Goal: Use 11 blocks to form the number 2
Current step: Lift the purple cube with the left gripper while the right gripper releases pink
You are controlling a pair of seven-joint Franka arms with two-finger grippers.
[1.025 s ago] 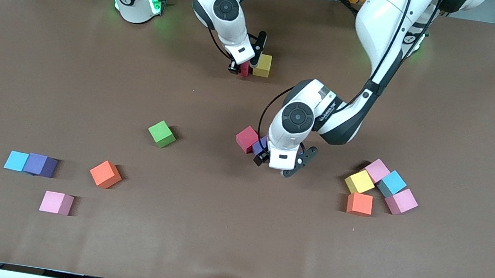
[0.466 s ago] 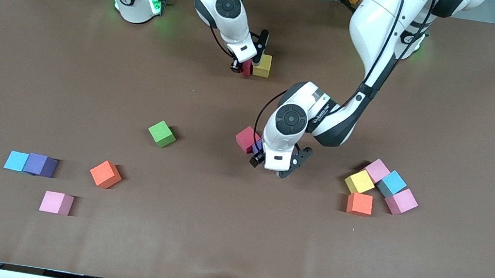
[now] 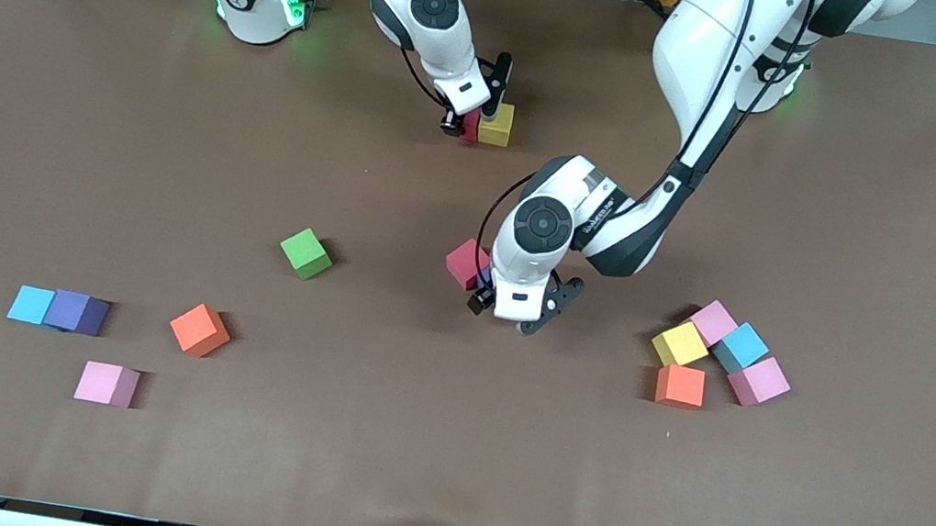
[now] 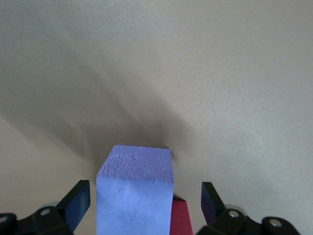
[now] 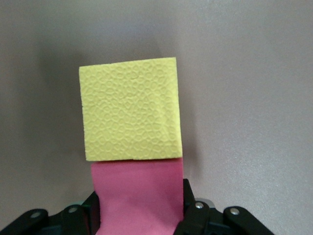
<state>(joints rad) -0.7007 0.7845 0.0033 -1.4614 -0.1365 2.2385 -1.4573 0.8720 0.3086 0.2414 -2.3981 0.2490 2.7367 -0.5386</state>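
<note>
My right gripper (image 3: 468,124) is shut on a red block (image 3: 471,127) and holds it on the table against a yellow block (image 3: 496,123), close to the arms' bases. The right wrist view shows the red block (image 5: 137,196) between the fingers, edge to edge with the yellow block (image 5: 131,115). My left gripper (image 3: 510,303) is low at mid-table, open around a purple block (image 3: 483,279) that touches another red block (image 3: 465,263). In the left wrist view the purple block (image 4: 137,191) stands between the spread fingers (image 4: 77,201), with the red block (image 4: 181,218) beside it.
A cluster lies toward the left arm's end: pink (image 3: 713,322), yellow (image 3: 680,343), light blue (image 3: 741,347), pink (image 3: 758,381), orange (image 3: 681,386). Toward the right arm's end lie green (image 3: 306,253), orange (image 3: 199,329), light blue (image 3: 31,304), purple (image 3: 77,312) and pink (image 3: 107,384) blocks.
My left gripper has slid over the purple block, which now shows less. My right gripper has brought the red block closer against the yellow one.
</note>
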